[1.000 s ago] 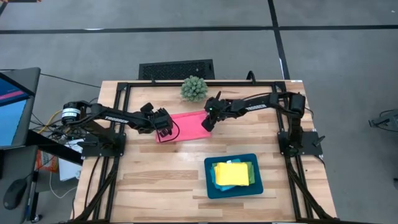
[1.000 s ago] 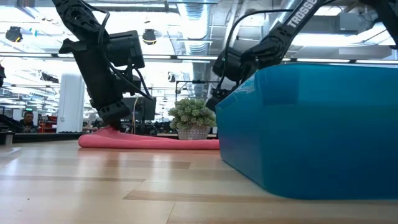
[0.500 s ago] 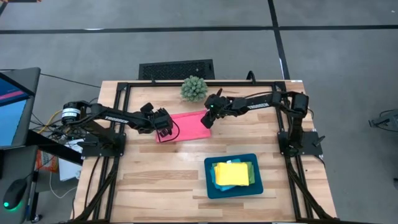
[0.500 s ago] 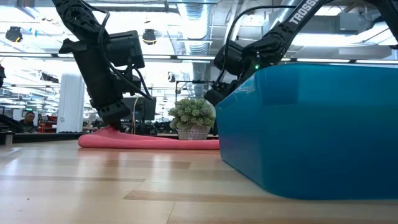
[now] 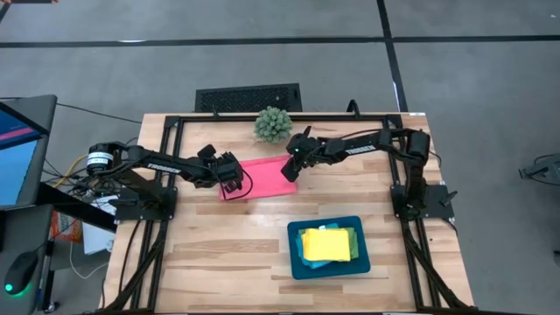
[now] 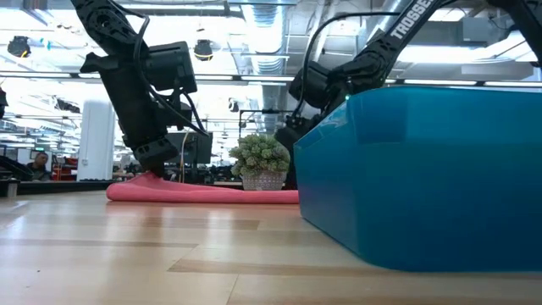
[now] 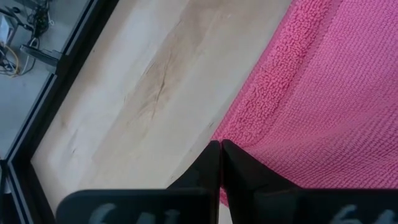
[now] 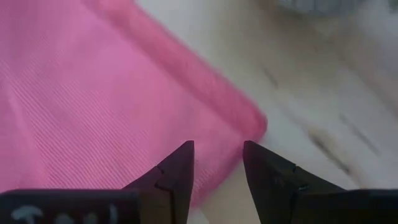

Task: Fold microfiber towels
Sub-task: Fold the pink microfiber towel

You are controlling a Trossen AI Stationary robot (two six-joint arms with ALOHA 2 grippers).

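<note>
A hot pink towel (image 5: pixel 262 178) lies mostly flat on the wooden table in front of the plant, and in the low view it is a low pink strip (image 6: pixel 203 192). My left gripper (image 5: pixel 229 185) is shut at the towel's left end (image 7: pixel 323 93). My right gripper (image 5: pixel 288 174) stands open over the towel's right end. In its wrist view, its two fingers (image 8: pixel 217 152) straddle the cloth just short of a corner (image 8: pixel 255 124). I cannot tell whether they touch it. A yellow towel (image 5: pixel 325 244) lies folded on top of others in the teal tray (image 5: pixel 295 254). My left gripper has its shut fingertips (image 7: pixel 221 149) at the pink towel's hemmed left edge (image 7: pixel 249 121), slanting down from the table's left. No cloth shows between the fingers. The towel rises in a small peak to them.
The spiky green plant (image 5: pixel 272 124) stands just beyond the towel's far right corner, close to my right arm. The teal tray (image 6: pixel 423 169) sits toward the near right. Bare wood lies on the near left. A black frame runs along both sides.
</note>
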